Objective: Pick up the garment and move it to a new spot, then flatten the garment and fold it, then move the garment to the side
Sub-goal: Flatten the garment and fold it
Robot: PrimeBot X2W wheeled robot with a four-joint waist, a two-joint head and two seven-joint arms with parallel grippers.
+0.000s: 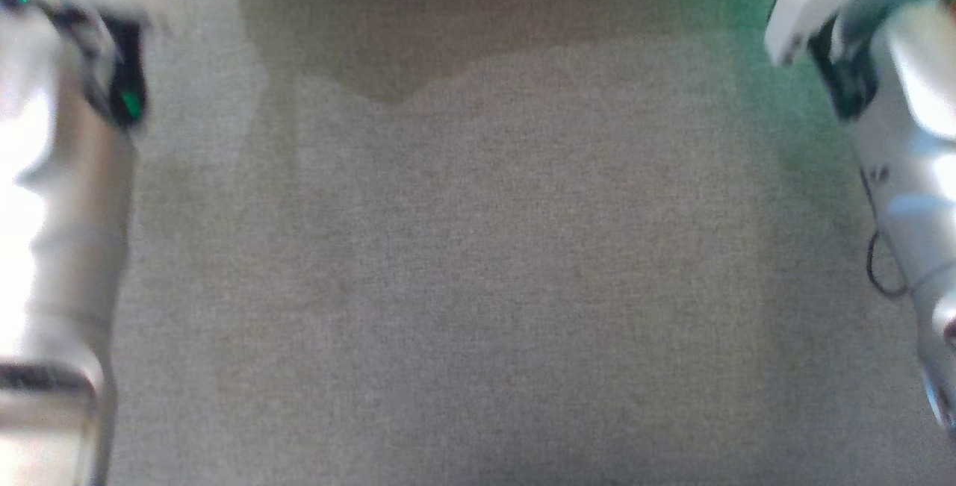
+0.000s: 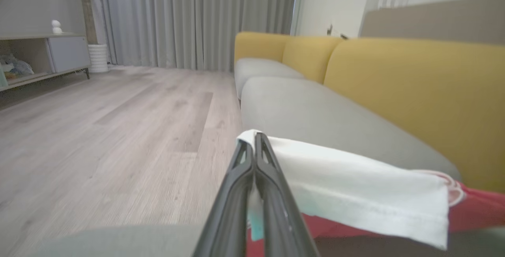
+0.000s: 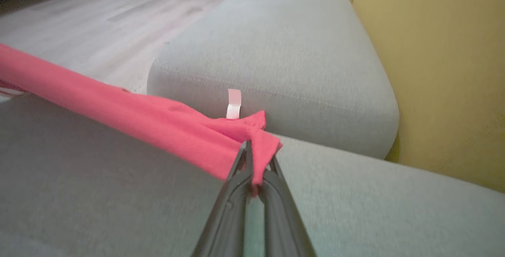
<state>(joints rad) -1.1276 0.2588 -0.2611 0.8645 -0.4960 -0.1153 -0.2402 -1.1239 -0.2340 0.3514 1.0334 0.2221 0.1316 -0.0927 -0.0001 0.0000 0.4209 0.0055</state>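
**Grey sofa seat with a garment gripped at two ends**

Grey woven sofa cushion (image 1: 478,284) is spreading across the head view, with the pale left forearm (image 1: 60,210) and right forearm (image 1: 911,172) reaching up along its two edges, both blurred.

In the left wrist view, the left gripper (image 2: 254,146) is pressing its two dark fingers together on a white corner of the garment (image 2: 355,186), and the cloth is wrapping over the fingertips. From there a white, hemmed panel is running off to the right, with red cloth showing beneath it and at its far end.

In the right wrist view, the right gripper (image 3: 256,158) is likewise pinching, its jaws closed on a bunched red end of the garment (image 3: 138,119). The red cloth is stretching away to the left as a narrow band over the near cushion (image 3: 79,178). A small white tag (image 3: 233,104) is standing up just behind the pinched fold; whether it is part of the garment cannot be told.

Beyond the garment, a second grey seat cushion (image 3: 276,51) is lying beside the near one, and the yellow backrest (image 2: 414,103) is rising along the right. Farther off, pale wooden floor (image 2: 118,130) is running to a low shelf unit (image 2: 39,55), a white ribbed pot (image 2: 98,57) and long grey curtains (image 2: 197,16).
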